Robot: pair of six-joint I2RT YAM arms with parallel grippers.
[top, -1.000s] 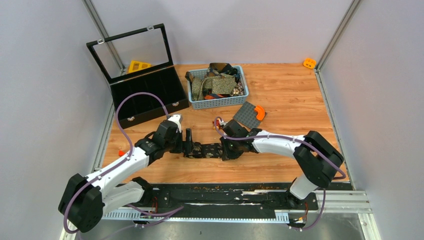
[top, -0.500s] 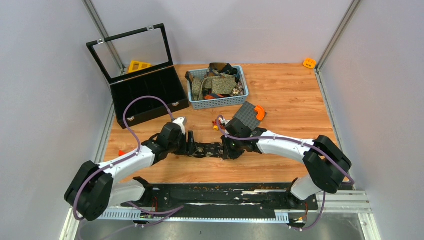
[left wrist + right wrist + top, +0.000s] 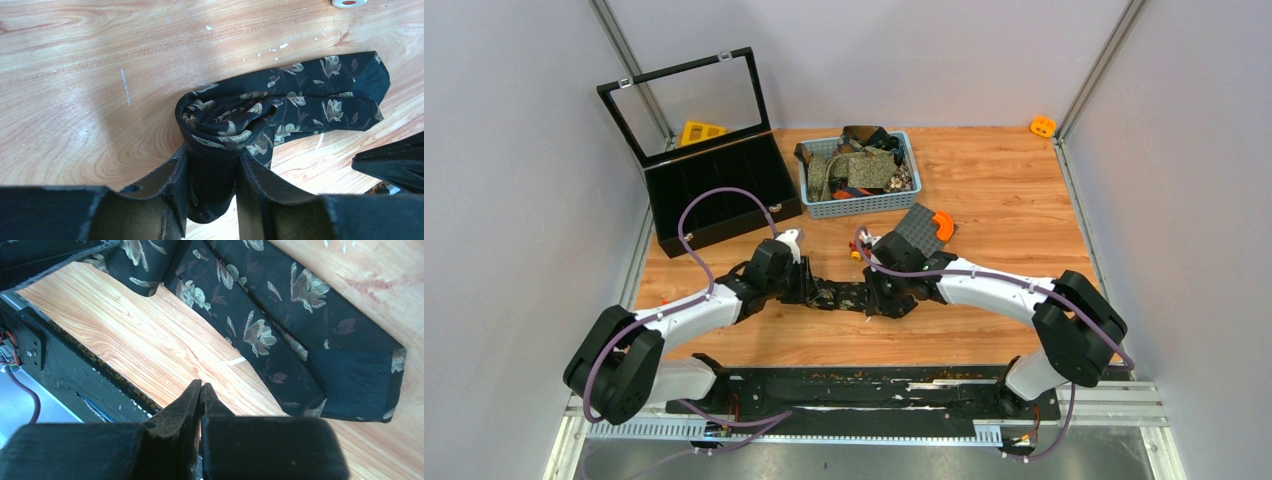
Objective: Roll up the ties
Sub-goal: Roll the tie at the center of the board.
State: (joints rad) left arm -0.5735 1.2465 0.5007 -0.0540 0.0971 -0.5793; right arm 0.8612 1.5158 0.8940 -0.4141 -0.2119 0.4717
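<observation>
A black tie with a pale floral print lies flat on the wooden table between my two arms. Its left end is rolled into a small coil. My left gripper is shut on that coil; in the left wrist view the fabric fills the gap between the two fingers. The tie's wide end lies flat in the right wrist view. My right gripper is shut with nothing in it, its tips a little above the wood just beside the tie. More ties are heaped in a basket.
The blue-grey basket stands at the back centre. An open black box with a glass lid is at the back left. A grey studded plate with an orange piece lies behind the right gripper. An orange brick sits far right.
My left gripper has moved right onto the tie's rolled end and its fingers have closed on the coil. The right gripper has stayed shut and shifted only slightly.
</observation>
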